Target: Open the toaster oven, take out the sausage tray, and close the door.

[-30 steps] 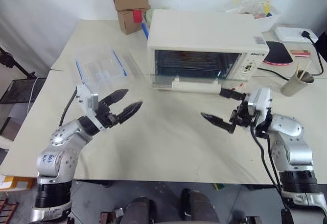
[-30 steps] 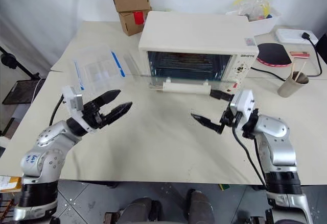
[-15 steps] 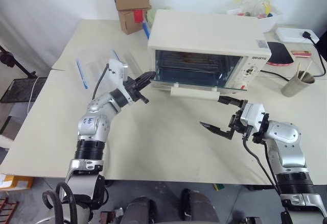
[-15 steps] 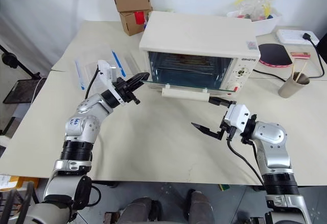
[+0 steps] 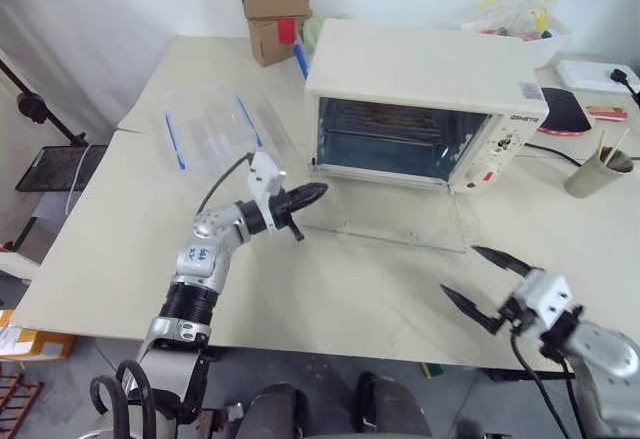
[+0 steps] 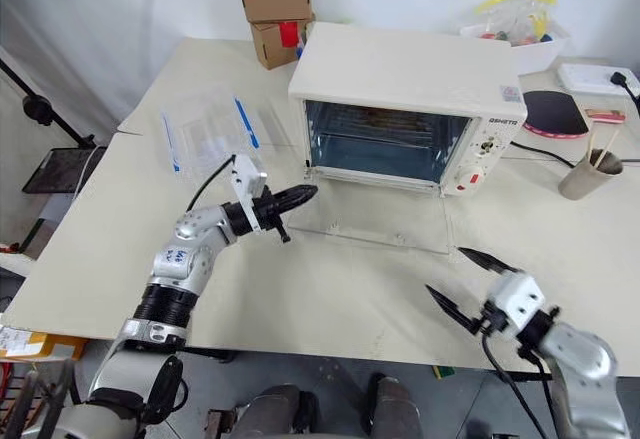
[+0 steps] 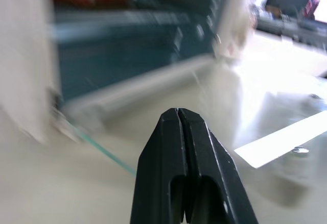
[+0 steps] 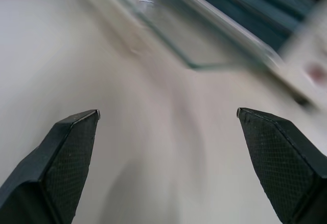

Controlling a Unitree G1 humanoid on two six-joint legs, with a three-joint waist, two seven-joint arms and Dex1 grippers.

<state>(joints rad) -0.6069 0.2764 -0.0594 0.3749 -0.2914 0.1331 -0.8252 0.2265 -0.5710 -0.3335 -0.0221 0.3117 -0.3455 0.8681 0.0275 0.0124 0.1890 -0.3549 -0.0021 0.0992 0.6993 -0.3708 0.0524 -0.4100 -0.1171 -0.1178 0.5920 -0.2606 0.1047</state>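
Our right gripper (image 6: 468, 281) hangs over the table's (image 6: 330, 289) near edge with its fingers spread wide and empty. Farther in, our left gripper (image 6: 302, 194), pinched shut on nothing, points at the left corner of the glass door (image 6: 370, 221), which lies folded down flat. Behind stands the toaster oven (image 6: 410, 109), its sausage tray (image 6: 385, 117) glimpsed high inside.

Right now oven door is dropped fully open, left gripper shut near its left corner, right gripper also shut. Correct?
Not quite. The right gripper is open, its two fingers spread wide in the right wrist view. The rest holds: the toaster oven door lies flat open and the left gripper is shut by its left corner.
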